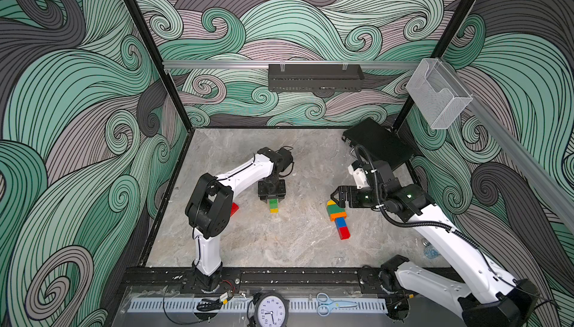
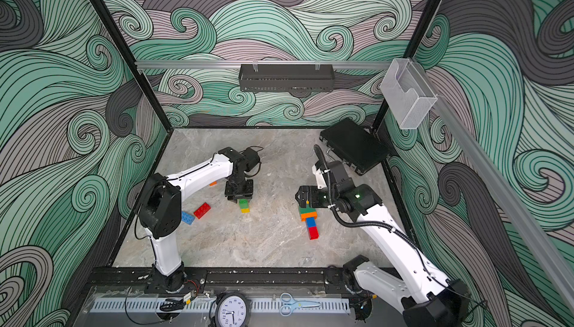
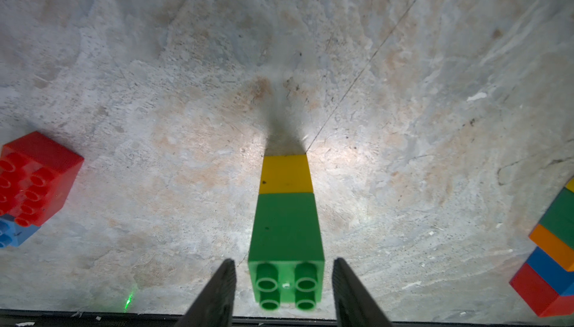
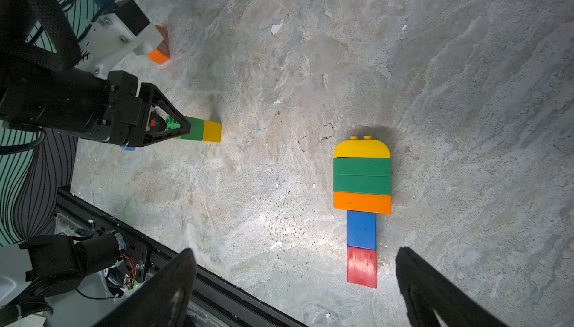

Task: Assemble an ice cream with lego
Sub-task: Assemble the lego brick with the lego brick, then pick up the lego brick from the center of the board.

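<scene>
A small lego stack, a green brick on a yellow one, stands upright on the stone tabletop. My left gripper points down over it, open, with a gap between each finger and the green brick. A flat-lying lego ice cream has a round yellow top, two green bricks, an orange one, then a blue and red stem. My right gripper hovers at its yellow end, wide open and empty.
Loose bricks lie near the left arm: red, blue and orange. A black case sits at the back right. The black front rail borders the table, with scissors and a clock beyond it.
</scene>
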You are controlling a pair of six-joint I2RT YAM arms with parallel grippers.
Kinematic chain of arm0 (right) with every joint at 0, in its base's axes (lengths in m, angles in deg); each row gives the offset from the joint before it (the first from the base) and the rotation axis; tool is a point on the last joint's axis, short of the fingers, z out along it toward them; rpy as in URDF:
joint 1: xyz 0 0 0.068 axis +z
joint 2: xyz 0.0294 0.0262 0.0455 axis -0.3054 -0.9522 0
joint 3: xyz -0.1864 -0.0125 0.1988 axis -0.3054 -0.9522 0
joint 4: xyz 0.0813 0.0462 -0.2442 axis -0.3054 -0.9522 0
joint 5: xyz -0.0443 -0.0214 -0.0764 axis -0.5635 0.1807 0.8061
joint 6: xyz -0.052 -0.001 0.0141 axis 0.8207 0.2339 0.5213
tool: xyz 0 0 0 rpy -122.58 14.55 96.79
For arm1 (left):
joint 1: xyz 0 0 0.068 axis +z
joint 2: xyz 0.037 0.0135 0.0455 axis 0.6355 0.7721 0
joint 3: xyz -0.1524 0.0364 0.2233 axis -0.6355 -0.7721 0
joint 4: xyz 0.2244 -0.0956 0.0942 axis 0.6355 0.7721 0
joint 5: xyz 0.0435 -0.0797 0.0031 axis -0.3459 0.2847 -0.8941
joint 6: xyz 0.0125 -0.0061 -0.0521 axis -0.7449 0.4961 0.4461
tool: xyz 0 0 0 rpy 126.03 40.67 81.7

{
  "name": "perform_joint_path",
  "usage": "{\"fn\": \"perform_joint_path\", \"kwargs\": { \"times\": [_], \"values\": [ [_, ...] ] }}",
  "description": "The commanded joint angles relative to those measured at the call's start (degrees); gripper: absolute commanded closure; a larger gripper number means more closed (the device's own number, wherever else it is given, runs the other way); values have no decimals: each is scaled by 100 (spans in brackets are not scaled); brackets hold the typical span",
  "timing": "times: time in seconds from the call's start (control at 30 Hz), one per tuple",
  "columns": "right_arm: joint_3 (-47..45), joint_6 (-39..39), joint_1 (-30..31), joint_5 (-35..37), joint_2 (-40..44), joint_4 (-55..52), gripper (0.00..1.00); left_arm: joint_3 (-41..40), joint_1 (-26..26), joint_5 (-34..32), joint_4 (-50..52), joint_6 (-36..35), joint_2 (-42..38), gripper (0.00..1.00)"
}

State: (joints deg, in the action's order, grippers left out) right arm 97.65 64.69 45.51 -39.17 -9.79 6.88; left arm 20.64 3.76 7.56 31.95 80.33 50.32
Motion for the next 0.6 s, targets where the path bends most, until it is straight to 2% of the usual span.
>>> {"fn": "perform_joint_path", "kwargs": {
  "times": [0.0, 0.23, 0.43, 0.57],
  "values": [
    [26, -91, -22, 90, 91, -46, 1, 281, 27, -234, 363, 42, -367, 39],
    [-10, -94, -22, 31, 74, 25, 1, 151, 126, -454, 661, 288, -1012, 13],
    [9, -33, -25, -62, 13, 129, 1, -521, 490, -713, 573, 686, -1691, 2],
    [49, 38, -23, -128, -54, 176, 1, -1210, 815, -914, 268, 898, -2033, 2]
  ]
}}
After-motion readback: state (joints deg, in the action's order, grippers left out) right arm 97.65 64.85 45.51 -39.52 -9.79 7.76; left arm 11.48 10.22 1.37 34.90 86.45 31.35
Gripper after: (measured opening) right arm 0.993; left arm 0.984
